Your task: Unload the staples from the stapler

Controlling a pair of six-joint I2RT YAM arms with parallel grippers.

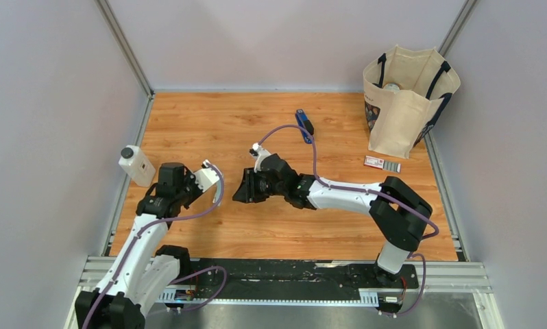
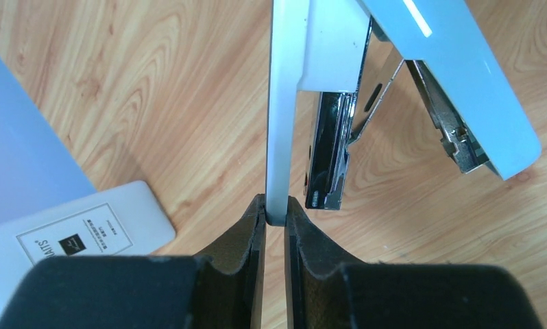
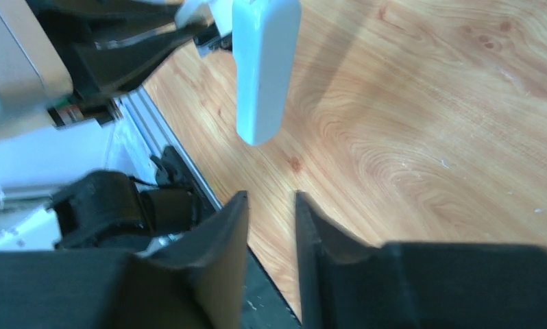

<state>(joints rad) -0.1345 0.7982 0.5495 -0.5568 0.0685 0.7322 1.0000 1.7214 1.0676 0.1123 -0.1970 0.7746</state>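
Left pincer: clenched on the thin flat leaf of the pale grey-green stapler, with a fingertip pressed against each face of the leaf's near end. Right pincer: released, jaws apart with nothing between them. It is held over bare wood near the middle of the bench, tips turned toward the left arm.

Utility knife: blue with a black end, lying flat on the bench toward the far edge, a little right of centre. Its long axis runs roughly far to near. Untouched, and well apart from both pincers.

Pale grey-green stapler: held above the bench left of centre, between the two pincers. It is opened out on a hinge into the gripped leaf, a chrome channel beside it, and a broader pale cover splayed to one side. What the channel holds cannot be made out. In the right wrist view its rounded end hangs just beyond the open tips, not touching them.

Box: small, red and white with a grey tray, flat near the right edge, just beside the foot of the bag.

Bag: cream cloth tote with dark handles, upright in the far right corner.

Bottle: white with a black cap, upright at the left edge, near the left arm.
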